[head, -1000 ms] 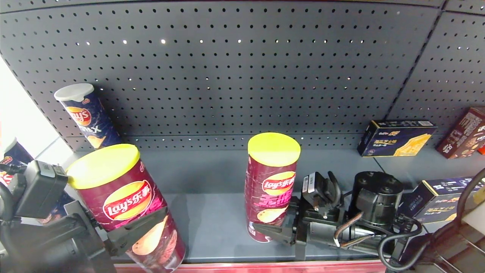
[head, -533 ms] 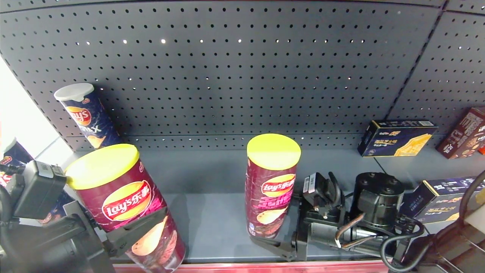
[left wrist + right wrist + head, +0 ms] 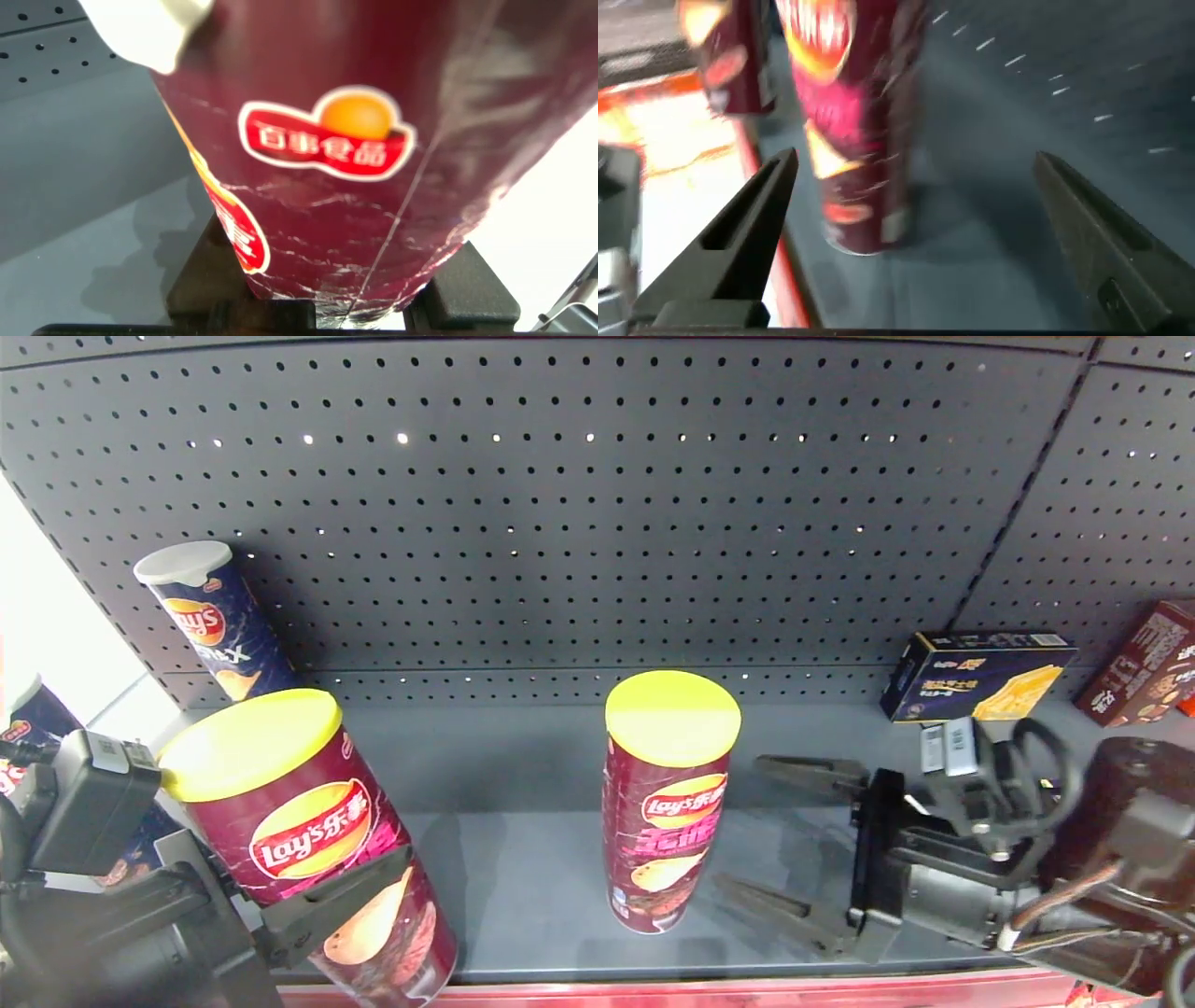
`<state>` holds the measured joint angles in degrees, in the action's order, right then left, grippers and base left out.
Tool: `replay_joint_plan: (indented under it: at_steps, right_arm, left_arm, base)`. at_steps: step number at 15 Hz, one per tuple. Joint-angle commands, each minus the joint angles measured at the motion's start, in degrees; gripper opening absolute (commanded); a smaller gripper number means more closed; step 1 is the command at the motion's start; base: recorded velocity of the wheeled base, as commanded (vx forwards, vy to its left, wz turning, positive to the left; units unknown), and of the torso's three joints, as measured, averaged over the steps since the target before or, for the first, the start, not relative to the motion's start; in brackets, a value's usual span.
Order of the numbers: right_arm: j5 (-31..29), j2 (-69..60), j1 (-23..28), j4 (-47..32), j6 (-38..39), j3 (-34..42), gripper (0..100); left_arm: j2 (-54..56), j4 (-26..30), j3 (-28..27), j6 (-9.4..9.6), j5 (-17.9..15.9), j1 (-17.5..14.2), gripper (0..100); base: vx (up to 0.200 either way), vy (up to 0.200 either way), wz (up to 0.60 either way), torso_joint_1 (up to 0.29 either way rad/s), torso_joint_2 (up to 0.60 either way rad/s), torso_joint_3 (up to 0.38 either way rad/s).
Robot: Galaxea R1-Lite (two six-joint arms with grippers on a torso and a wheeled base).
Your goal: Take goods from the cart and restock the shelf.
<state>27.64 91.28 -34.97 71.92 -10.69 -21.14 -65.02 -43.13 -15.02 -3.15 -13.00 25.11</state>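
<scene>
A maroon chips can with a yellow lid (image 3: 667,803) stands upright on the grey shelf (image 3: 523,887), near its middle. My right gripper (image 3: 742,826) is open just to the right of that can and apart from it. In the right wrist view the can (image 3: 854,140) stands ahead of the spread right gripper (image 3: 915,159). At the shelf's front left, my left gripper (image 3: 317,905) is shut on a second maroon can (image 3: 299,831), which tilts slightly. The left wrist view shows this can (image 3: 355,159) clamped in the left gripper (image 3: 336,308).
A blue chips can (image 3: 210,616) leans against the pegboard back wall (image 3: 597,523) at the back left, and another (image 3: 23,719) stands at the far left. A dark blue box (image 3: 980,677) and a brown box (image 3: 1148,663) sit at the back right. A red strip (image 3: 653,989) lines the shelf's front edge.
My right gripper opened, let go of the middle can and drew back to the right. The can stays upright on the shelf. The left arm holds still.
</scene>
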Motion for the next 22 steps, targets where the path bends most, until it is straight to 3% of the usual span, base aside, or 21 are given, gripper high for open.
replay_joint_plan:
  at_steps: [1,3,7,8,10,13,18,20,22]
  right_arm:
    - [-0.4,-14.7,6.8,-4.3,0.0,1.5,100]
    - [-1.8,-24.6,10.5,-14.5,0.0,0.9,100]
    - [-7.2,-46.0,14.2,-42.8,0.0,-1.4,100]
    - [-10.2,-53.4,14.3,-51.1,0.0,-1.3,100]
    - [-19.9,-64.2,15.2,-60.4,0.1,0.5,100]
    - [-30.1,-76.7,16.5,-66.5,1.7,5.2,100]
    - [-34.8,-91.3,17.0,-80.1,3.5,11.9,100]
    - [-36.0,-91.3,17.0,-78.3,3.3,14.1,100]
    - [-27.8,-91.3,16.9,-72.5,4.1,19.2,100]
  left_arm:
    - [-0.1,0.0,0.0,-0.02,0.0,0.0,0]
    - [0.0,0.0,0.1,-0.02,0.1,0.0,0]
    - [0.0,0.1,0.2,-0.02,0.1,0.0,0]
    - [0.1,0.1,0.2,-0.02,0.1,0.0,0]
    - [0.3,0.1,-0.1,-0.02,0.1,0.0,0]
    - [0.2,0.1,-1.2,0.07,0.1,0.0,0]
    - [0.4,0.2,-1.4,0.16,0.1,0.2,0]
    - [0.4,0.2,-1.9,0.16,0.1,0.3,0]
    - [0.4,0.2,-3.0,0.16,0.0,0.4,0]
  base:
    - [0.000,0.000,0.00,0.000,0.00,0.000]
    - [0.000,0.000,0.00,0.000,0.00,0.000]
    - [0.000,0.000,0.00,0.000,0.00,0.000]
    - [0.000,0.000,0.00,0.000,0.00,0.000]
    - [0.000,0.000,0.00,0.000,0.00,0.000]
    - [0.000,0.000,0.00,0.000,0.00,0.000]
    - [0.000,0.000,0.00,0.000,0.00,0.000]
    - [0.000,0.000,0.00,0.000,0.00,0.000]
    - [0.000,0.000,0.00,0.000,0.00,0.000]
